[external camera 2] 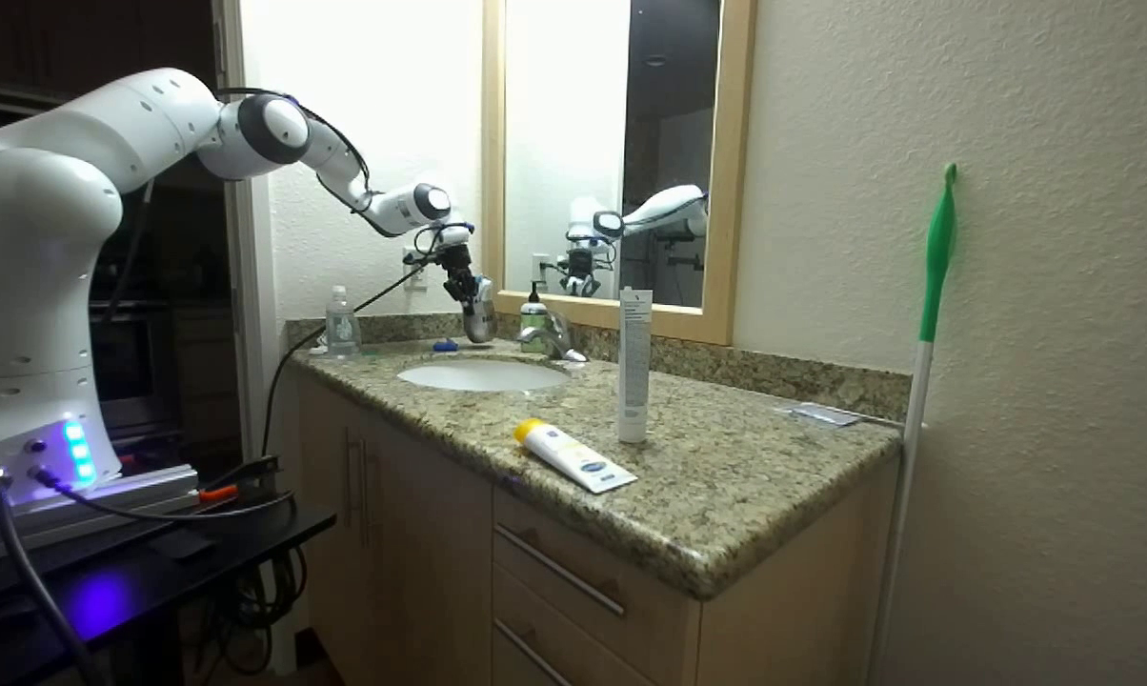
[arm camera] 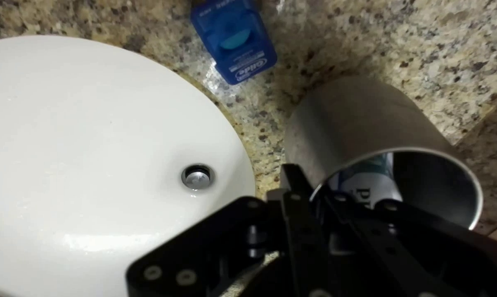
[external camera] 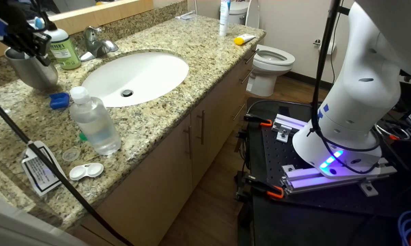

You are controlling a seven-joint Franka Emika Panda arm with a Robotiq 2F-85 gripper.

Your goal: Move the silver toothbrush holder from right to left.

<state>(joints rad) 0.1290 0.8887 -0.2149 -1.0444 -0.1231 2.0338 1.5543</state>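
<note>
- Silver toothbrush holder (arm camera: pixel 364 123) is leaning at the back of the counter (external camera: pixel 198 54), near the blue floss box (arm camera: pixel 235 45) and the soap bottle (external camera: pixel 66 53); whether its base is touching down, I cannot tell.
- The gripper (arm camera: pixel 308 185) is pinching its rim, one side inside, one outside.
- That one-sided hold is probably inviting a twist, with the white item (arm camera: pixel 376 185) inside sliding mouthward.
- Releasing while it is leaning would risk toppling, perhaps rolling into the sink (arm camera: pixel 87 144), whose edge is curving close by.
- Sideways drift could be knocking the soap bottle; a low base, catching the blue floss box.
- Backsplash (external camera: pixel 161 16) is closing off the rear; open counter is lying beyond the blue floss box, away from the sink.
</note>
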